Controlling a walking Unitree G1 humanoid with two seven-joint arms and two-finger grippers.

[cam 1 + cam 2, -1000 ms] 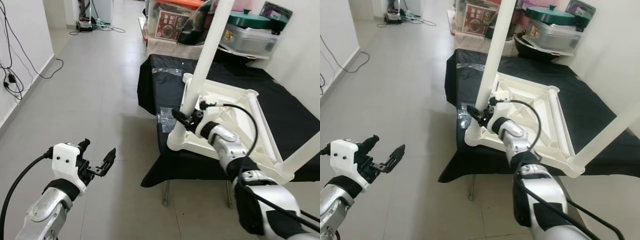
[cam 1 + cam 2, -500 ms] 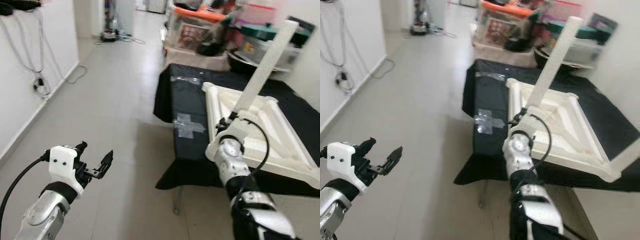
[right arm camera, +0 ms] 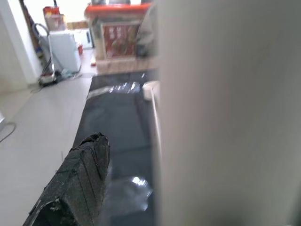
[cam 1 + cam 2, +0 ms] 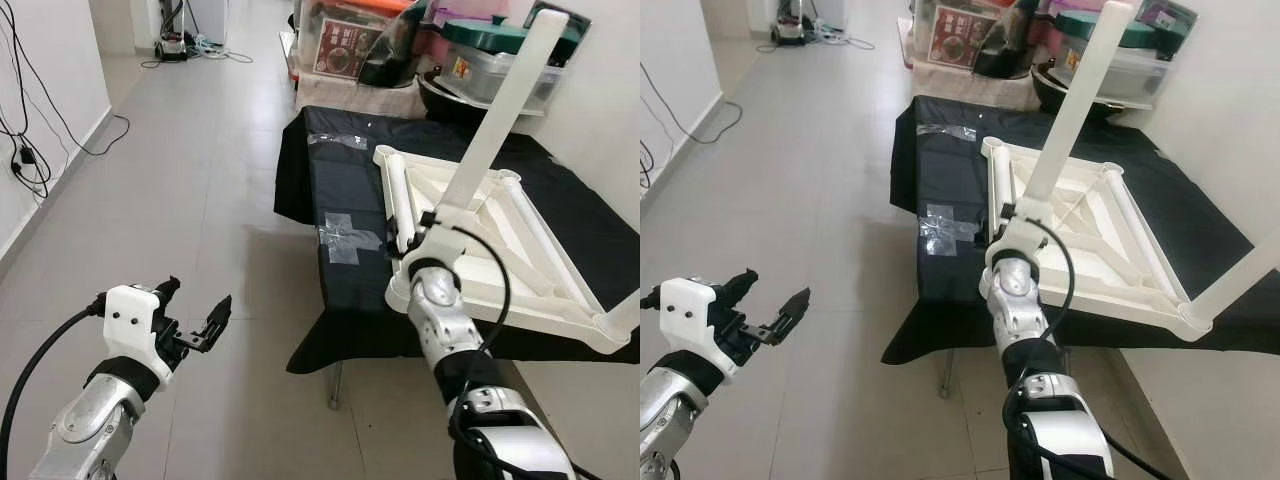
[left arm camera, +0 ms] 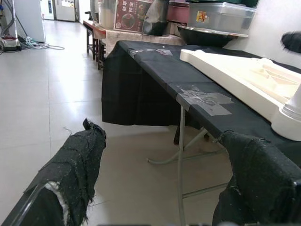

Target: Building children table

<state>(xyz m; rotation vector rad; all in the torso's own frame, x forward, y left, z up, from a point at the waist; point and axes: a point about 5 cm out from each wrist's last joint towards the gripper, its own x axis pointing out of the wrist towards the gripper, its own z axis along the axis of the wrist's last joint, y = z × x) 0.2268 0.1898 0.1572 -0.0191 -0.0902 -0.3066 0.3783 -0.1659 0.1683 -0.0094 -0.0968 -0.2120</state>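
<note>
In the left eye view, the white plastic children's table [image 4: 500,250] lies upside down on the black-draped folding table [image 4: 340,205], at about 2 o'clock from the robot, with one white tubular leg [image 4: 495,115] rising from its near corner socket; I judge it light, stiff and smooth, so best taken low on the leg near the socket. The right gripper [image 4: 428,222] is at that leg's base, its fingers hidden there. The left gripper [image 4: 195,318] hovers over the floor at about 10 o'clock, fingers apart and empty. In the right eye view, clear tape patches [image 4: 940,228] lie on the cloth just beside the frame, and storage boxes [image 4: 1110,55] crowd 12 o'clock. In the left wrist view, the spread fingers [image 5: 75,165] frame the folding table's metal legs [image 5: 181,155], an obstacle down low. In the right wrist view, one black finger [image 3: 77,183] sits beside the white leg; whether it is clamped I cannot tell
</note>
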